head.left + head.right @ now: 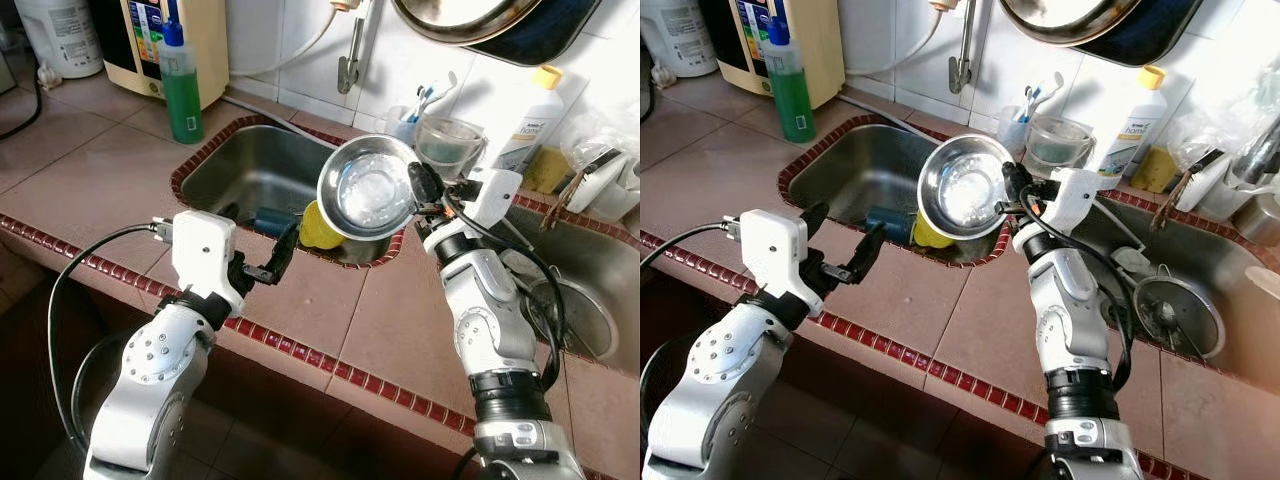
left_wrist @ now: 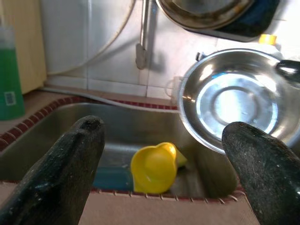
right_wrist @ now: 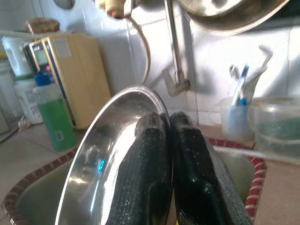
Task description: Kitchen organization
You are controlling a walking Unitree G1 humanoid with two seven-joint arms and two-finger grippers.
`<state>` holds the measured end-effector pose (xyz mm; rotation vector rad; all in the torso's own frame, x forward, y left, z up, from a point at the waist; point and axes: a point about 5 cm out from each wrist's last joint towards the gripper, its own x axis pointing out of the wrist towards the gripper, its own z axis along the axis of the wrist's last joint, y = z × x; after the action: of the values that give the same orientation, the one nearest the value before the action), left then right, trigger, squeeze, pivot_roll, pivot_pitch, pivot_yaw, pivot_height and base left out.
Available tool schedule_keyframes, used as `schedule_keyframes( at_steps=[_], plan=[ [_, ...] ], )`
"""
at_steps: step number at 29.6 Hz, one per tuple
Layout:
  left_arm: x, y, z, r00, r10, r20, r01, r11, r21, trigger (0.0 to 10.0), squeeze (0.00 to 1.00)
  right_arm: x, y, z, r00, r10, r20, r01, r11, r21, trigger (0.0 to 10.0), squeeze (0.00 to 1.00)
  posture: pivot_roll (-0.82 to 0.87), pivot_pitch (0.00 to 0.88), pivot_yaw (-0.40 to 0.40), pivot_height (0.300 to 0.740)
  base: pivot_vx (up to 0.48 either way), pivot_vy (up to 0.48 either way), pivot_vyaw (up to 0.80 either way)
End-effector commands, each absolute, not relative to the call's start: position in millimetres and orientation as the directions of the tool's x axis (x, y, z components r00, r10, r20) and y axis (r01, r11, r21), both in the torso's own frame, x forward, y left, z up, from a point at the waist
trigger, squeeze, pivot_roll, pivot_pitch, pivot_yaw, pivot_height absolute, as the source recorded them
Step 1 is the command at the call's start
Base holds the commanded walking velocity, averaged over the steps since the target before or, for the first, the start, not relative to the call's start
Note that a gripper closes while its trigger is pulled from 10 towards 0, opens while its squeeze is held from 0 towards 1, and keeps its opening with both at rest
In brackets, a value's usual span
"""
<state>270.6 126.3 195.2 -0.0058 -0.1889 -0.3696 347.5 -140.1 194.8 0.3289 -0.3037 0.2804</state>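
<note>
The steel bowl (image 1: 368, 188) is pinched by its rim in the right hand (image 1: 423, 186), whose two fingers (image 3: 154, 173) are pressed together on the metal, and it is held tilted on edge above the near corner of the left sink (image 1: 235, 170). The left hand (image 1: 272, 262) is held open and empty over the worktop (image 1: 300, 300), just short of the sink's edge, aimed out over the sink.

A slip is judged the main risk: only a thin, smooth rim is gripped, and the bowl's weight hangs to one side, so a quick swing could twist it loose and drop it into the sink. A knock against the tap (image 1: 350, 60) is also possible if it is raised carelessly.

The bowl is seen to be empty. In the sink a yellow cup (image 2: 154, 168) lies beside something blue. A clear tub (image 1: 448, 145) stands behind the bowl; its contents cannot be told. A cup with toothbrushes (image 1: 1025, 115) stands by the wall.
</note>
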Motion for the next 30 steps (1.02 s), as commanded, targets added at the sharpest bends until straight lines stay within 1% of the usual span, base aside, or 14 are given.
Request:
schedule_keyframes(
  at_steps=[1,6,13,20,24,30],
  plan=[
    [273.6,125.6,195.4,0.917,-0.350,0.190,0.351,0.936,0.033,10.0,0.00,343.3,-145.5,203.4,0.908,0.187,0.376,-0.295,0.922,0.253,10.0,0.00,-0.11,0.037,-0.078,0.740,0.000,0.000,0.00],
    [280.7,129.5,193.3,0.927,-0.325,0.189,0.324,0.945,0.036,10.0,0.00,337.2,-145.7,199.6,0.913,0.148,0.380,-0.246,0.943,0.224,10.0,0.00,-0.13,0.032,-0.075,0.740,0.000,0.000,0.00],
    [288.3,131.7,187.5,0.933,-0.311,0.181,0.308,0.950,0.043,10.0,0.00,327.7,-147.3,190.3,0.921,0.099,0.378,-0.164,0.976,0.143,10.0,0.00,-0.13,0.028,-0.069,0.740,0.000,0.000,0.00],
    [293.6,130.5,184.0,0.936,-0.302,0.179,0.303,0.953,0.024,10.0,0.00,324.5,-151.8,185.2,0.928,0.063,0.368,-0.120,0.983,0.136,10.0,0.00,-0.14,0.037,-0.063,0.740,0.000,0.000,0.00],
    [298.7,132.6,185.1,0.943,-0.272,0.190,0.270,0.962,0.038,10.0,0.00,322.9,-156.5,185.7,0.929,0.032,0.369,-0.091,0.986,0.143,10.0,0.00,-0.15,0.041,-0.061,0.740,0.000,0.000,0.00],
    [304.0,135.6,185.2,0.952,-0.231,0.201,0.230,0.973,0.027,10.0,0.00,320.7,-154.1,185.3,0.927,0.031,0.373,-0.082,0.989,0.121,10.0,0.00,-0.17,0.040,-0.061,0.740,0.000,0.000,0.00]
  ],
)
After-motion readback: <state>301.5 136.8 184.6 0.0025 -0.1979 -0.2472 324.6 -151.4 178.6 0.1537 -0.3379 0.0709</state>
